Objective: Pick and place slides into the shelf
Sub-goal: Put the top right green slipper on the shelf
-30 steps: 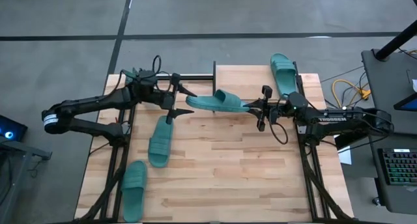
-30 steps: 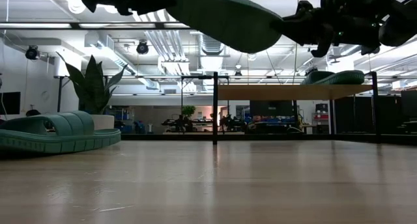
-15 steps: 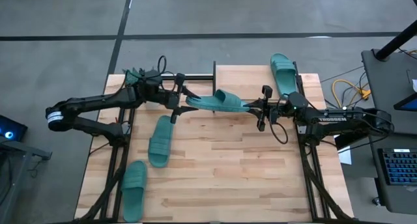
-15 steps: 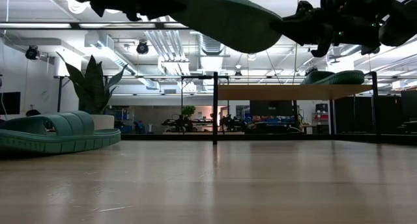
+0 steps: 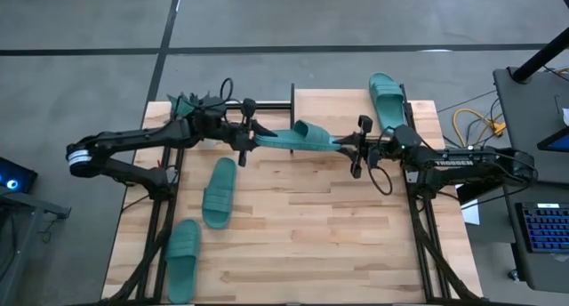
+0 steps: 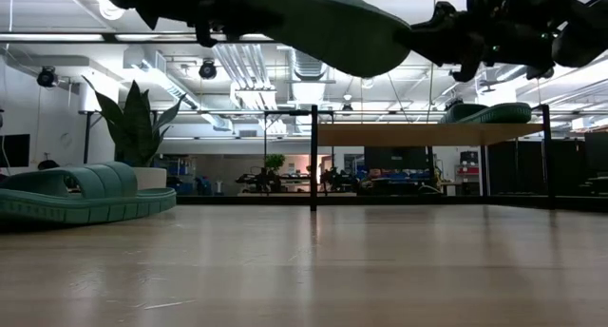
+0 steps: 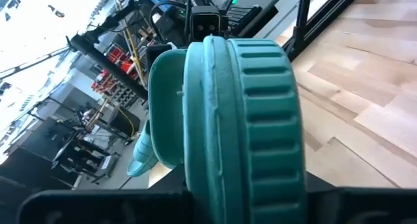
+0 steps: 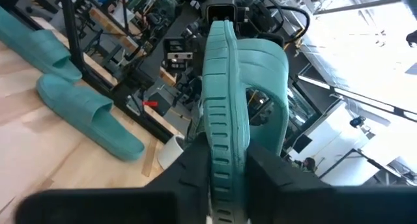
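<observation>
Above the table (image 5: 302, 217), just in front of the shelf (image 5: 342, 106), one teal slide (image 5: 302, 139) hangs in the air between both arms, lying roughly level, sole down. Right pincer (image 5: 348, 146) closed on one end of the sole; its wrist view shows the sole edge-on, wedged between the two dark fingers (image 8: 195, 165). Left pincer (image 5: 246, 139) at the other end; its wrist view shows the ribbed sole edge sitting between its fingers (image 7: 98, 208), so it looks closed on that end, or very nearly. A second slide (image 5: 388, 97) already lies on the shelf top toward the right arm's side; two more rest on the table on the left arm's side, one (image 5: 218, 192) mid-table, one (image 5: 183, 249) nearer the front edge. Handling, as a judgement: light, soft rubber, bends easily, grippy rather than slick, nothing to break. Held by one tip it should droop; a pinch on the sole edge near an end, or across the strap, looks safest, with the jaws spanning the thin way of the sole. Change from a second back: the left pincer was standing wide open, its fingertips either side of the slide's free end; it has since moved in onto that end and drawn its fingers together. Right pincer and slide have hardly shifted; the other three slides are unmoved.
</observation>
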`<state>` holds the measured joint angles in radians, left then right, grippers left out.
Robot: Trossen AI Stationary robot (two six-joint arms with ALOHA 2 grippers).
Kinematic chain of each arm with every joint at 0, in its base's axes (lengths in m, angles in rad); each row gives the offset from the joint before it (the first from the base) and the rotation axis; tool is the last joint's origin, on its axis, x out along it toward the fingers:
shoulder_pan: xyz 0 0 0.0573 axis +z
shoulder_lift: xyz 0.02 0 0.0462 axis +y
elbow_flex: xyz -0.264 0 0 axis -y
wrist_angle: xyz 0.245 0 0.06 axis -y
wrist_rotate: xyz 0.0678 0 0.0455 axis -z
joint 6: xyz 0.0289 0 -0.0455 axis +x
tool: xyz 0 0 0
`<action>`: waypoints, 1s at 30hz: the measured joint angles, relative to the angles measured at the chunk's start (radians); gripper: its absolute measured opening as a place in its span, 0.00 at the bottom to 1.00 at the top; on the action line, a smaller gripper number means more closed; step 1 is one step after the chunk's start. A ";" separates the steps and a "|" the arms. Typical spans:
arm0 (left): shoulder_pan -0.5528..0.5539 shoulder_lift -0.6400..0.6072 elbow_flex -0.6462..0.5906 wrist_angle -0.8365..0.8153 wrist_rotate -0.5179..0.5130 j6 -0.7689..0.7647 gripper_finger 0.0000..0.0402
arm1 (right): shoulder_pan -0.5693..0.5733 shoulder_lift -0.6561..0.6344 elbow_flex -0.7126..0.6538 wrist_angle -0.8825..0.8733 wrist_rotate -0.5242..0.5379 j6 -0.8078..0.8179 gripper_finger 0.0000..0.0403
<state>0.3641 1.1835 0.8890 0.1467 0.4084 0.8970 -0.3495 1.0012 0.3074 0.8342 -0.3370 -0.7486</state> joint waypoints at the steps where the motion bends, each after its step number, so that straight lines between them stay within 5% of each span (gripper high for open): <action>1: -0.001 -0.005 -0.001 -0.001 -0.005 0.000 0.13 | 0.000 0.000 0.001 0.003 0.002 0.009 0.20; 11: 0.001 -0.130 -0.017 -0.063 -0.200 0.000 0.13 | 0.000 -0.019 0.001 0.017 0.124 0.138 0.42; 24: -0.002 -0.191 -0.037 -0.050 -0.353 -0.026 0.13 | 0.000 -0.020 0.001 0.009 0.129 0.226 0.39; 30: -0.020 -0.168 -0.038 -0.014 -0.528 -0.012 0.13 | 0.000 -0.042 0.001 0.011 0.129 0.264 0.37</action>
<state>0.3444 1.0155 0.8509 0.1327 -0.1193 0.8850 -0.3492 0.9592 0.3080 0.8454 -0.2079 -0.4849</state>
